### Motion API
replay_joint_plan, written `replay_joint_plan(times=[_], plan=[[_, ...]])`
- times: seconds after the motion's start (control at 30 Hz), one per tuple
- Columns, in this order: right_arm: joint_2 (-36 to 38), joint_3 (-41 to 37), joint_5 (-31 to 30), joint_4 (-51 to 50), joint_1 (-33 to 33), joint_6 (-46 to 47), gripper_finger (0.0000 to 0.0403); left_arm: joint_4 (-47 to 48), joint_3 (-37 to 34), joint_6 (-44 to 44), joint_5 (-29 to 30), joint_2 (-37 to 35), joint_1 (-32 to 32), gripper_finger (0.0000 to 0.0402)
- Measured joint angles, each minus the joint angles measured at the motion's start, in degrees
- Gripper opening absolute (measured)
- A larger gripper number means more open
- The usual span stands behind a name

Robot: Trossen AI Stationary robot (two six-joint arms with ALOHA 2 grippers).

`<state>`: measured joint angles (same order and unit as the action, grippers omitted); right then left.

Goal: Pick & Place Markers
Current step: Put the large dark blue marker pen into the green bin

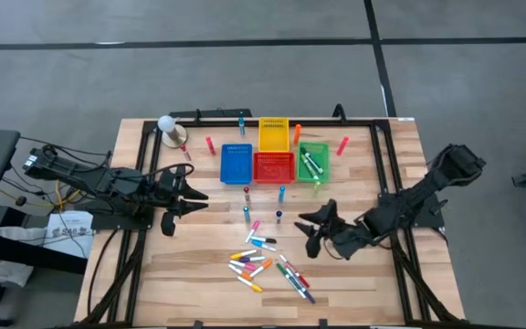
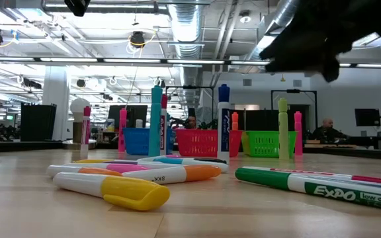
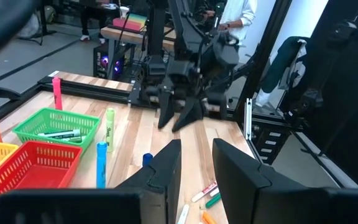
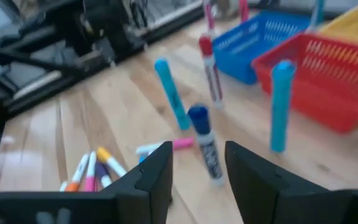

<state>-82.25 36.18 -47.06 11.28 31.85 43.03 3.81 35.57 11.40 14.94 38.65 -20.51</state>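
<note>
table: pale wood planks, smooth matt grain
markers: glossy smooth plastic
bins: coloured plastic mesh
grippers: matt dark finish

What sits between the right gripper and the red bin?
In the high view, upright markers stand on the table between the right gripper and the red bin.

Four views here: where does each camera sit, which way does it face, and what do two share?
High: overhead, straight down; both arms, left gripper, right gripper.
Low: table height, facing room; an arm overhead.
Left wrist: past own fingers toward the right arm.
Right wrist: past own fingers.
Shared: red square plastic bin.
</note>
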Motion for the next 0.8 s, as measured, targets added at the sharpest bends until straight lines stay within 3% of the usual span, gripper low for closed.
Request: replay_joint_plan(times=[0.3, 0.5, 0.8], plan=[[-6.73, 0.83, 2.13, 5.51, -1.24, -2.16, 0.0174, -0.04, 0.00, 0.00, 0.00, 0.00, 0.00, 0.0091], [-9.35, 2.00, 3.88, 5.49, -0.72, -14.81, 0.0169, -0.04, 0.00, 0.00, 0.00, 0.00, 0.00, 0.0091], [-11.82, 4.13, 3.81, 5.58, -2.11, -16.52, 0.0155, -0.02, 0.00, 0.00, 0.00, 0.00, -0.01, 0.0091]])
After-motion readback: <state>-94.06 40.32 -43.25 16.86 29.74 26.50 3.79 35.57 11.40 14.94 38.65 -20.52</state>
